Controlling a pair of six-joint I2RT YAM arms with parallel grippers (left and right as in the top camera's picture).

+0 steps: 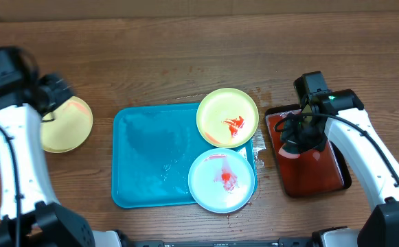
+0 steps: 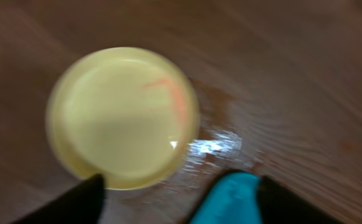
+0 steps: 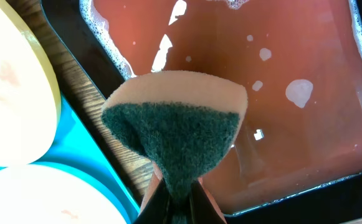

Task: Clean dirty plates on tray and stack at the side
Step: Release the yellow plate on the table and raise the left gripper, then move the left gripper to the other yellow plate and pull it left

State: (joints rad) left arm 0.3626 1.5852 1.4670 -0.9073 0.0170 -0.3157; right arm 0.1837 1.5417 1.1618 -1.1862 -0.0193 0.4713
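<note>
The turquoise tray (image 1: 151,158) lies mid-table. On its right end sit a yellow-green plate (image 1: 227,117) and a pale blue plate (image 1: 221,180), both with red sauce. A pale yellow plate (image 1: 67,125) lies on the bare wood left of the tray; the left wrist view shows it (image 2: 123,117) with a faint red streak. My left gripper (image 1: 56,104) hangs over that plate's edge, open and empty (image 2: 177,199). My right gripper (image 1: 302,134) is shut on a green-and-tan sponge (image 3: 174,130) above the black tray.
The black tray (image 1: 345,177) holding reddish soapy water stands right of the turquoise tray; its rim (image 3: 75,31) runs close beside the plates. The wood between the left plate and the tray corner (image 2: 230,199) is wet.
</note>
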